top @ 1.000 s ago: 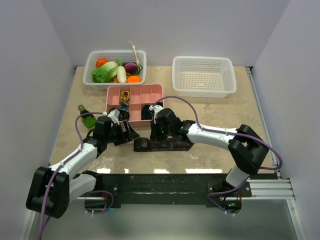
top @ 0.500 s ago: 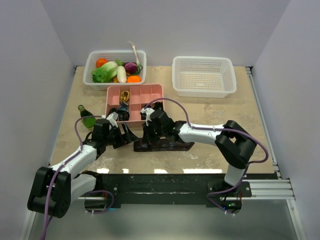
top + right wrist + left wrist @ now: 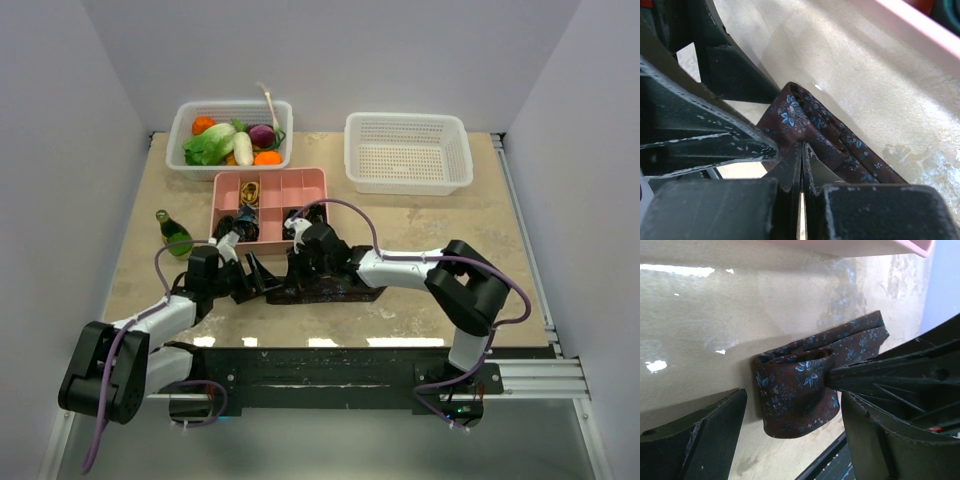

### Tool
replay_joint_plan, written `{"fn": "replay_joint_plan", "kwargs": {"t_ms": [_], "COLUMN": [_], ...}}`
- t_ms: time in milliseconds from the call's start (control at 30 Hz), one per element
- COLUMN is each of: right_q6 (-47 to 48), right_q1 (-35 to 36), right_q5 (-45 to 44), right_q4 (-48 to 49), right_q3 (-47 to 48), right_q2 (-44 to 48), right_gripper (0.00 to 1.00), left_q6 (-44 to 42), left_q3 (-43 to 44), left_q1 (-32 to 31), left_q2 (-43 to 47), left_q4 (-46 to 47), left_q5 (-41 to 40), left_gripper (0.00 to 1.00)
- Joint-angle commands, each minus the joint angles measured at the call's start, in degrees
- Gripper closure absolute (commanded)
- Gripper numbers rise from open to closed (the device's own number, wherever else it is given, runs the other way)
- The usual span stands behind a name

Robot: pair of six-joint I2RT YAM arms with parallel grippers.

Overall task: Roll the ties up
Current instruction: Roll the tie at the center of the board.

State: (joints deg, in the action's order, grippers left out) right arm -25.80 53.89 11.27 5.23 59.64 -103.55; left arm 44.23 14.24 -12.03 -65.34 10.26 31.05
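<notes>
A maroon tie [image 3: 335,291] with small blue flowers lies as a strip on the table in front of the pink tray. Its left end is folded over into a loop [image 3: 797,390]. My right gripper [image 3: 300,268] is at that end, its fingers pressed together on the tie's folded layer [image 3: 802,150]. My left gripper [image 3: 256,279] is open, with one finger [image 3: 695,435] left of the folded end and the other [image 3: 890,440] right of it, not touching it. Dark coiled ties [image 3: 244,226] sit in the tray's near compartments.
The pink divided tray [image 3: 300,185] stands just behind the tie. A green bottle [image 3: 175,233] stands at its left. A white basket with vegetables [image 3: 230,135] is at the back left, and an empty white basket [image 3: 407,150] at the back right.
My right gripper has slid left along the tie to its left end. My left gripper has moved nearer, so its open fingers now straddle that end.
</notes>
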Motion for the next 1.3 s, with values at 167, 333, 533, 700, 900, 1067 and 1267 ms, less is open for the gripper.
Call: {"fn": "replay_joint_plan", "kwargs": {"t_ms": [167, 333, 533, 700, 900, 1067, 1267], "right_q6": [-2.49, -3.20, -3.55, -3.82, -3.73, -3.38, -2.41], "right_q1": [0.17, 0.16, 0.25, 0.16, 0.16, 0.16, 0.16], "right_q5": [-2.57, -3.27, -4.32, -4.24, -3.54, -3.36, -4.15], "right_q4": [3.02, 3.38, 3.99, 4.78, 5.31, 4.96, 3.20], "right_q3": [-5.23, -5.85, -7.96, -9.27, -8.13, -6.64, -4.71], "right_q2": [2.47, 2.65, 4.06, 4.58, 3.97, 4.14, 4.76], "right_gripper": [1.00, 1.00, 1.00, 1.00, 1.00, 1.00, 1.00], "left_q6": [2.36, 2.35, 4.11, 5.17, 5.17, 4.11, -0.97], "left_q3": [-2.81, -3.60, -5.71, -6.50, -6.07, -5.19, -0.02], "left_q1": [0.25, 0.17, 0.08, 0.08, -0.01, -0.18, -1.06], "left_q2": [-3.48, -4.79, -6.55, -7.61, -7.61, -7.43, -5.77], "left_q4": [3.01, 3.62, 10.19, 15.31, 20.14, 20.41, 10.68], "left_q5": [3.40, 4.37, 5.16, 6.13, 6.57, 7.01, 5.00], "left_gripper": [0.21, 0.25, 0.32, 0.40, 0.48, 0.56, 0.61]}}
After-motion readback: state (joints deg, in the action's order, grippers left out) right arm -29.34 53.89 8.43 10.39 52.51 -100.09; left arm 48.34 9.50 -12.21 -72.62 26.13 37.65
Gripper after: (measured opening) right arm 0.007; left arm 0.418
